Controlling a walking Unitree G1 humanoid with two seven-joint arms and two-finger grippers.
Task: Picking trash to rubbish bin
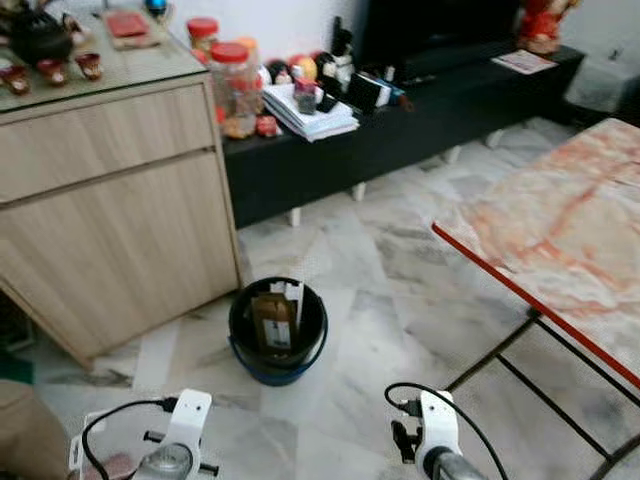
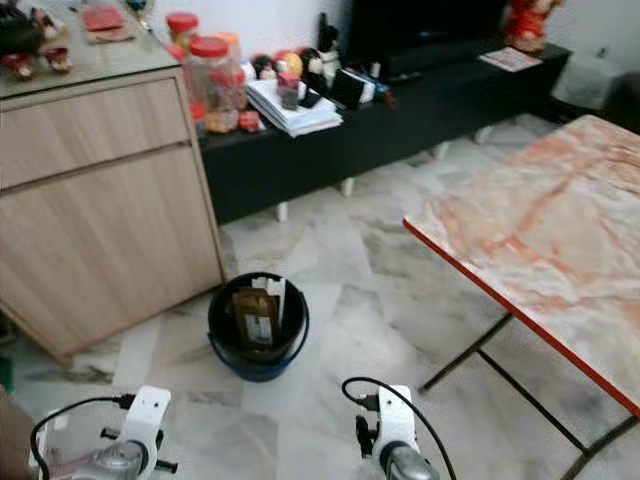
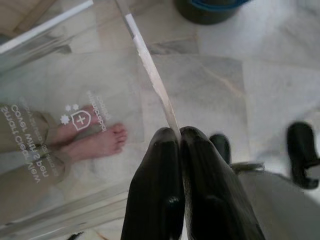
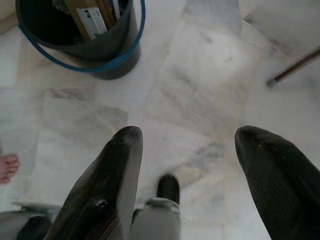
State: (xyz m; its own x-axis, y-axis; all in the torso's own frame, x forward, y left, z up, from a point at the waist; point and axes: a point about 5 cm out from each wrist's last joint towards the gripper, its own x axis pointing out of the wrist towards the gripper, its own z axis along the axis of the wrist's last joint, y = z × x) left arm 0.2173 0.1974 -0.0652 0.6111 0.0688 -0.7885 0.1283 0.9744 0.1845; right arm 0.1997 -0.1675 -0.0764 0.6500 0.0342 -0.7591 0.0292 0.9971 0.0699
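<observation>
Marble floor [image 1: 400, 290], bin [image 1: 278, 330] ahead by the cabinet [image 1: 110, 210].
Left claw [image 3: 179, 145] pinches a clear wrapper [image 3: 75, 115]; right claw [image 4: 187, 165] gapes empty. Carrying step; next, step nearer and reach over the bin.

A pale wooden cabinet [image 1: 110, 210] stood at the left, its glass top carrying a dark teapot [image 1: 38, 35], small cups [image 1: 52, 71] and a red tray [image 1: 127, 24]. Beside it ran a low black TV bench [image 1: 400, 125] holding red-lidded jars [image 1: 233, 88], a stack of papers [image 1: 310, 115] and assorted small items. A red figurine [image 1: 540, 25] stood at the bench's far end. At the right was a folding table [image 1: 560, 230] with a marble-patterned top, red edge and black legs. The floor [image 1: 390, 290] was grey-veined marble tile. A person's bare foot [image 3: 102, 142] rested on the floor.
</observation>
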